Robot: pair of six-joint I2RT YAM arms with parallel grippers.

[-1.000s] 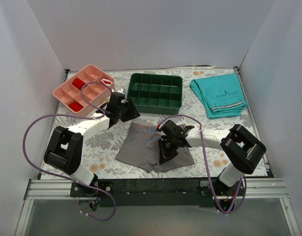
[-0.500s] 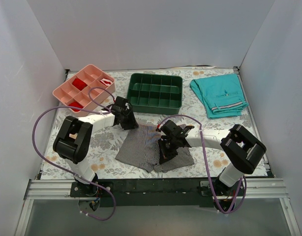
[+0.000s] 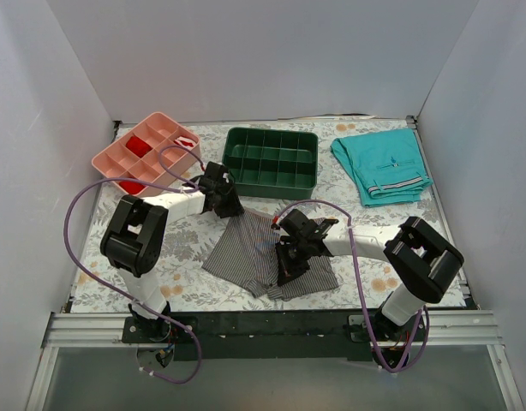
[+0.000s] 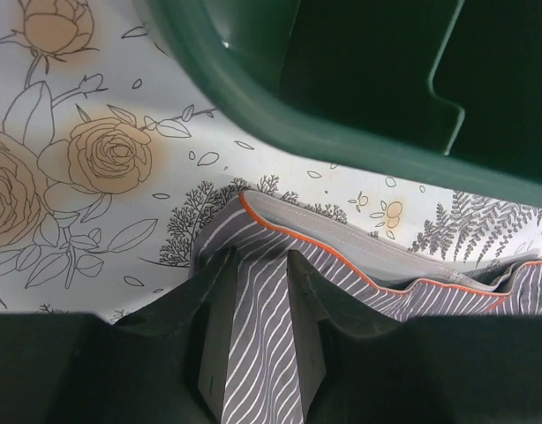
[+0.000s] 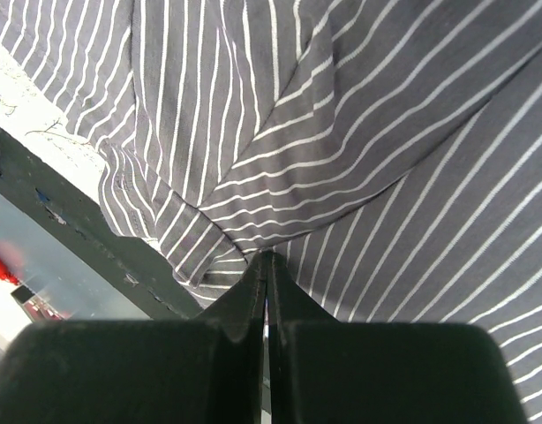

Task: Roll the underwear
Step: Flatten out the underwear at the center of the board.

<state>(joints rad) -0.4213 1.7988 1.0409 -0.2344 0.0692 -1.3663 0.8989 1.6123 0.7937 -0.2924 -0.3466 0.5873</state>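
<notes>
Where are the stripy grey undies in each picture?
Top external: the underwear lies spread at the near middle of the table, in front of the green tray.
Left wrist: the underwear is at the bottom middle, its orange edge just below the tray's rim.
Right wrist: it fills nearly the whole picture.
Shared landmark: the flowered table cover, which shows in all three views.

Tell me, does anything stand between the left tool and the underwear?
Nothing visible does. The left tool straddles the waistband corner of the underwear, with cloth between its fingers. The green tray lies beyond that corner, not in between.
</notes>
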